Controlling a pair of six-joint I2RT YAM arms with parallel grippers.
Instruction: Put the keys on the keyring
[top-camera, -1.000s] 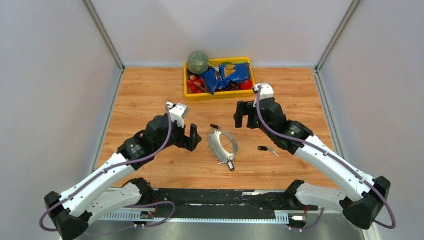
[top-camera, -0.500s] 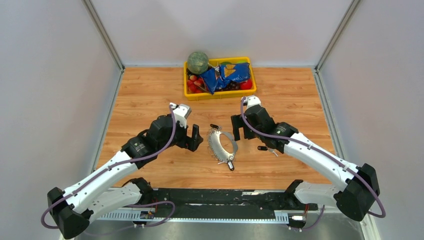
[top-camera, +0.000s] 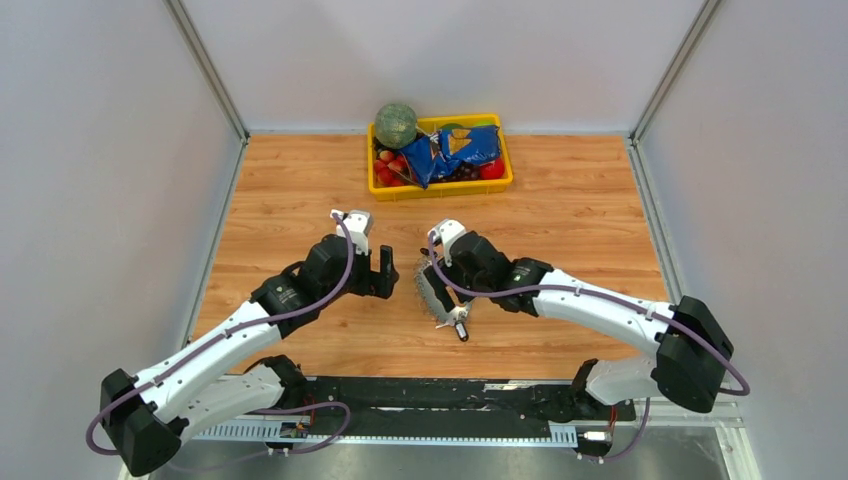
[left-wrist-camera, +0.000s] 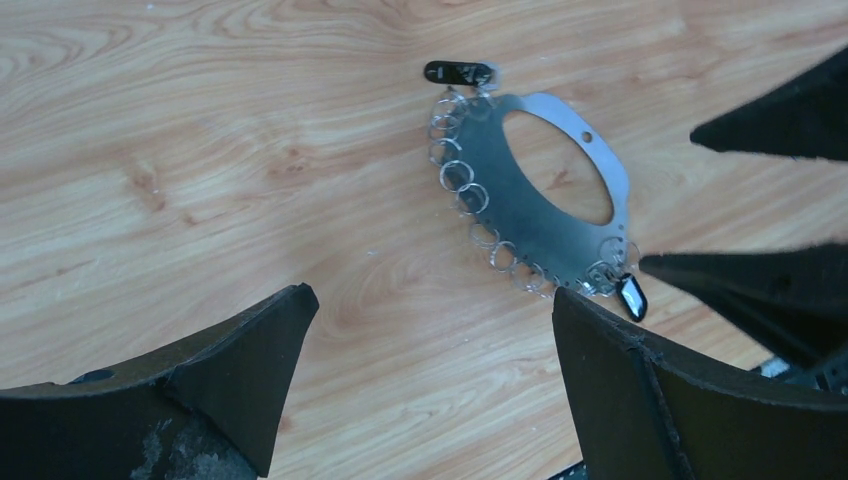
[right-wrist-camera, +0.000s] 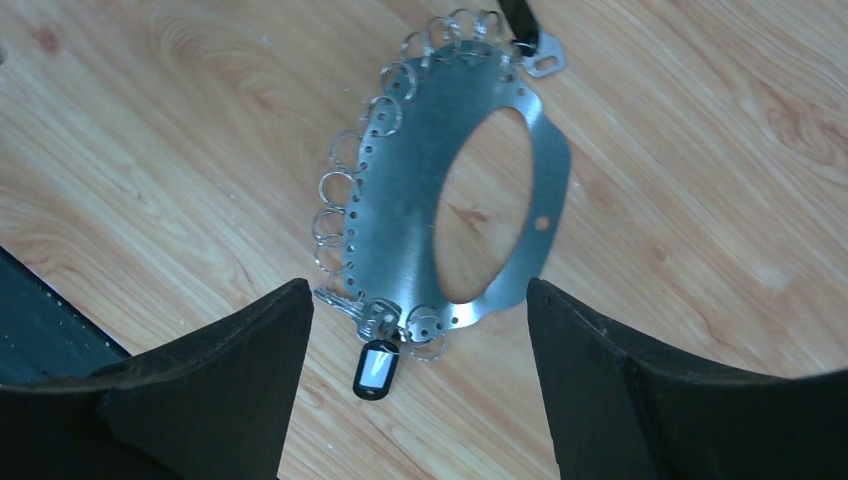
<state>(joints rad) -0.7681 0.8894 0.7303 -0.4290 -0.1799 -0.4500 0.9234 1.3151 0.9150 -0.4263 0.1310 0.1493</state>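
Nearest the arm bases, one key (right-wrist-camera: 376, 367) sits at the near end of the keyring (right-wrist-camera: 400, 200), which lies flat on the table (top-camera: 580, 200) between the arms. Directly above it hovers the right end effector (right-wrist-camera: 415, 295), fingers wide apart astride the plate, holding nothing. Just beside it, the left end effector (left-wrist-camera: 432, 295) is likewise spread and empty. At the far end lies a second key (left-wrist-camera: 458, 72); threaded or merely touching, cannot tell. Judged step: securing the ring. Next move likely calls for pinching the thin plate edge, clear of the fringe rings. A yellow tray (top-camera: 440, 190) stands beyond, uninvolved.
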